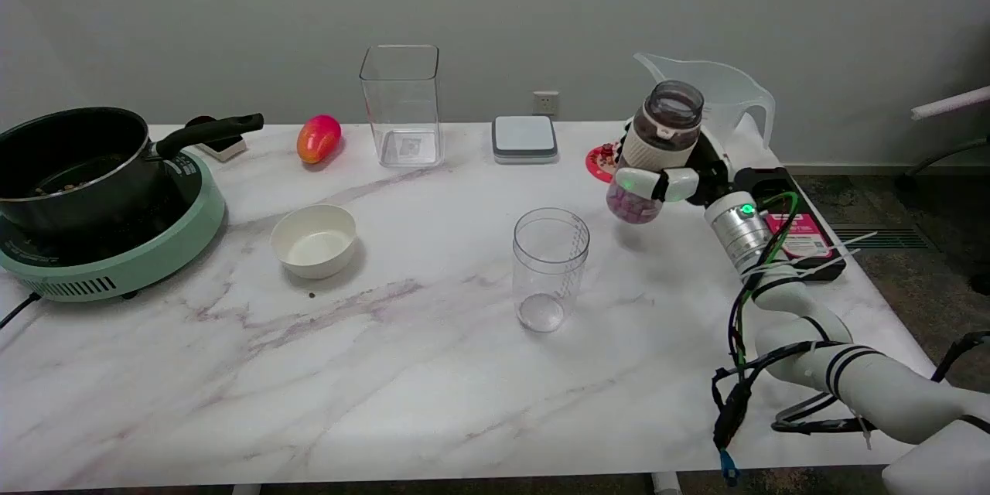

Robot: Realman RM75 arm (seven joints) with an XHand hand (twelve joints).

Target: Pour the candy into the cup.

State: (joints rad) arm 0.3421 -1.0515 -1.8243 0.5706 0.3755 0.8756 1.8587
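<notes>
We see the clear candy jar with the pale label band (657,158) held in the air above the right part of the marble worktop (387,371), roughly upright with its open dark-rimmed mouth tipped slightly back. The pink and purple candy (634,206) sits heaped in its bottom. The black-and-white right hand (667,179) is wrapped around the jar's lower middle, fingers closed across the front.

We judge the jar stiff and smooth, likely slippery plastic or glass, and fairly light, with loose candy that will shift its weight toward the mouth when tilted. A hold across the labelled middle, as here, looks right to us: it leaves the mouth free.

To the left and nearer stands the empty clear plastic measuring cup (550,269), well apart from the jar. It looks light and could tip if knocked.

Farther left rests a small white bowl (314,240). Far behind stand a tall clear square container (401,105) and a clear pitcher (719,97).
</notes>
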